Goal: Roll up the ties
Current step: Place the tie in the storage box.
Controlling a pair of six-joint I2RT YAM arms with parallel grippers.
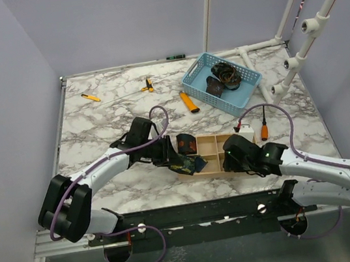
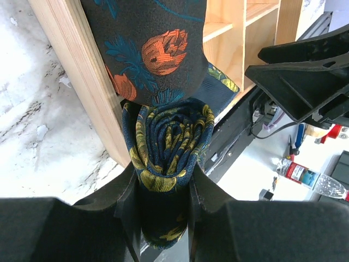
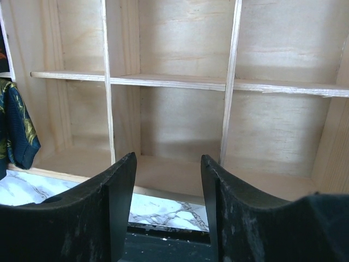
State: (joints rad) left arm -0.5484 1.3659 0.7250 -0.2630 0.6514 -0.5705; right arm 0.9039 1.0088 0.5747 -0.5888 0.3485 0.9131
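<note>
A: Checking the left gripper [image 2: 162,191]?
B: Squeezing the rolled navy tie [image 2: 169,136] across its sides, just at the wooden organizer [image 2: 76,71] edge, beside the orange-flowered tie [image 2: 152,49].
A: Judging the feel?
B: Likely soft, light, slippery; gripping across the whole coil, preventing unspooling.
A: Checking the right gripper [image 3: 169,185]?
B: Standing partly spread, holding nothing.

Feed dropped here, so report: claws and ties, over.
Left claw shut on rolled navy tie at edge of wooden box. Right claw open, empty, facing box compartments. Orange-flowered tie crowds the roll.
</note>
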